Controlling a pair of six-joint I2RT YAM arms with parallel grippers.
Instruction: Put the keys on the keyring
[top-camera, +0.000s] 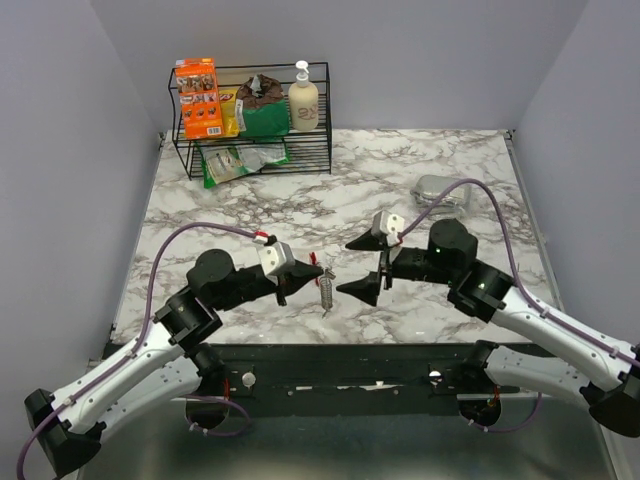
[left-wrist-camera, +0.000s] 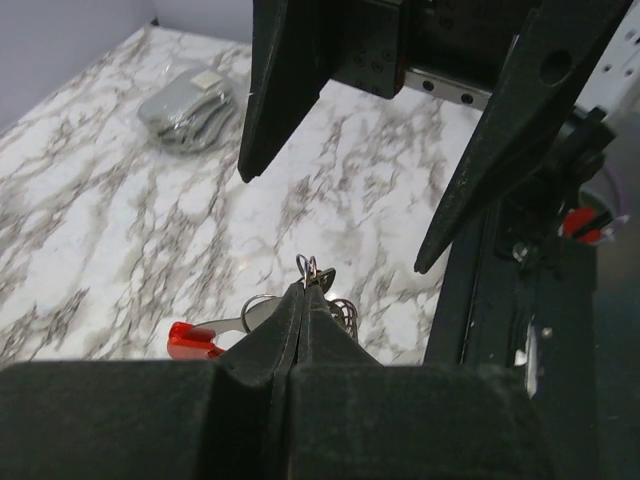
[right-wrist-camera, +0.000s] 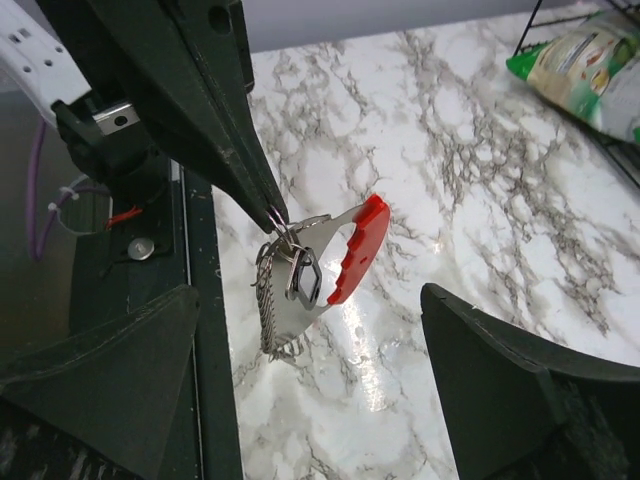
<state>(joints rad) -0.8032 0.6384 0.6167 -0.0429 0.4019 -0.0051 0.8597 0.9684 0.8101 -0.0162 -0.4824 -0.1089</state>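
My left gripper (top-camera: 306, 276) is shut on the small wire loop (right-wrist-camera: 279, 224) of the keyring (top-camera: 326, 286) and holds it hanging above the table. The keyring's red curved side (right-wrist-camera: 358, 250) and gray ridged side (right-wrist-camera: 270, 312) show in the right wrist view. A tiny silver six-sided metal piece (right-wrist-camera: 306, 281) hangs at the loop against the keyring. In the left wrist view the loop (left-wrist-camera: 308, 267) pokes out above my shut fingertips (left-wrist-camera: 303, 305), with the red side (left-wrist-camera: 194, 340) to the left. My right gripper (top-camera: 366, 266) is wide open and empty, just right of the keyring, its fingers (left-wrist-camera: 287, 90) pointing toward it.
A black wire rack (top-camera: 315, 160) with an orange box, bags and a soap bottle stands at the back left. A gray pouch (top-camera: 441, 190) lies at the back right. A green bag (right-wrist-camera: 590, 65) lies on the rack's lower shelf. The table's dark front edge (top-camera: 350, 355) is close below the keyring.
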